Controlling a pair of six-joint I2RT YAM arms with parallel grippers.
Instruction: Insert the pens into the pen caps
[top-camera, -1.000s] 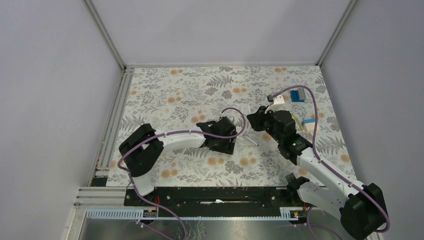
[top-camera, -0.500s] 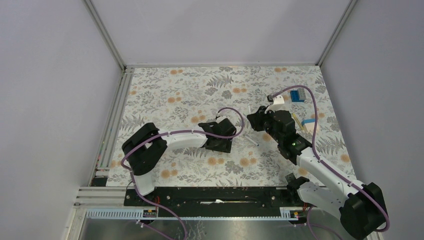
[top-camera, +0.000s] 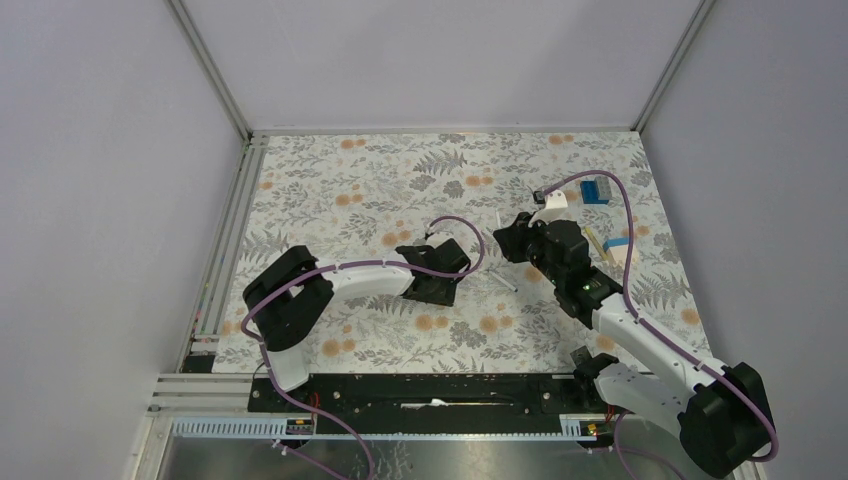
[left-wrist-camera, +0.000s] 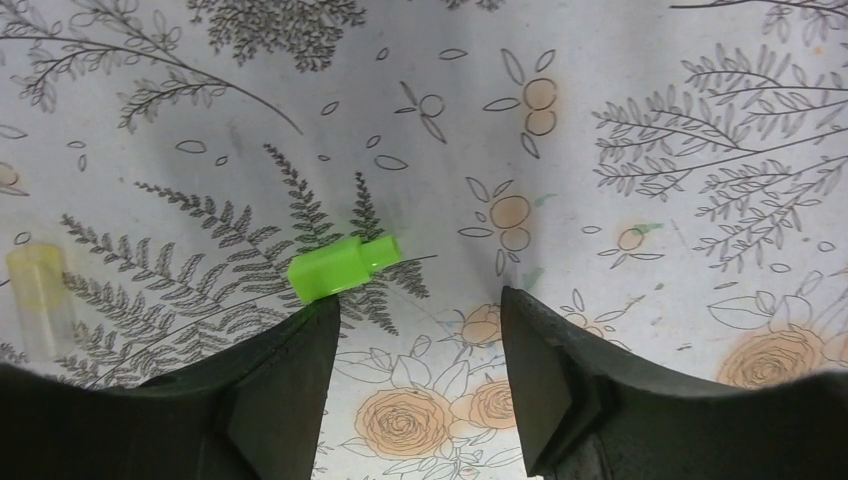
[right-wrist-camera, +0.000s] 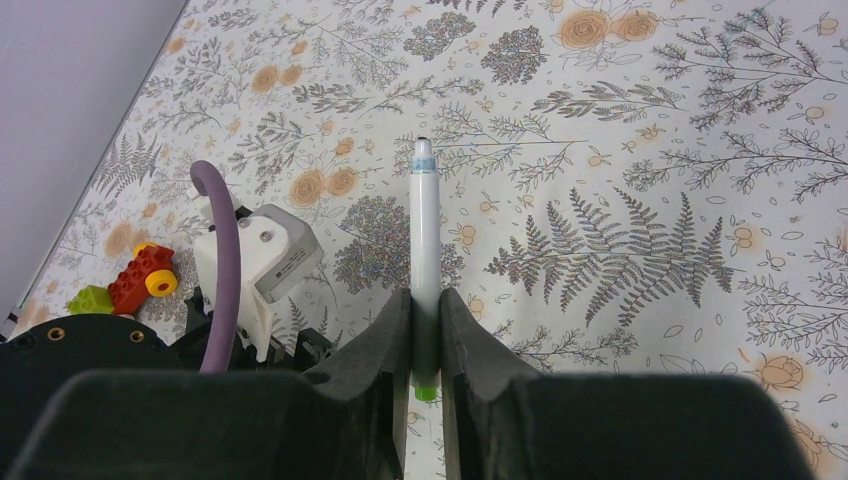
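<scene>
A bright green pen cap (left-wrist-camera: 343, 268) lies on the floral mat, just ahead of my left gripper's left fingertip and outside the gap. My left gripper (left-wrist-camera: 420, 310) is open, with only mat between its fingers, and sits low near the mat's middle (top-camera: 438, 278). My right gripper (right-wrist-camera: 425, 305) is shut on a white-barrelled pen (right-wrist-camera: 425, 240). The pen's tip points away from the camera and a green end shows below the pads. In the top view my right gripper (top-camera: 515, 242) hovers right of centre. A tan pen (top-camera: 592, 243) lies further right.
A pale yellowish tube (left-wrist-camera: 40, 300) lies at the left edge of the left wrist view. Red, yellow and green toy bricks (right-wrist-camera: 130, 280) sit beyond the left arm. A blue block (top-camera: 597, 190) and a white piece (top-camera: 555, 200) lie at the back right. A thin white stick (top-camera: 510, 287) lies between the arms.
My left gripper has shifted slightly left and back over the mat. My right arm has not moved and still holds the pen.
</scene>
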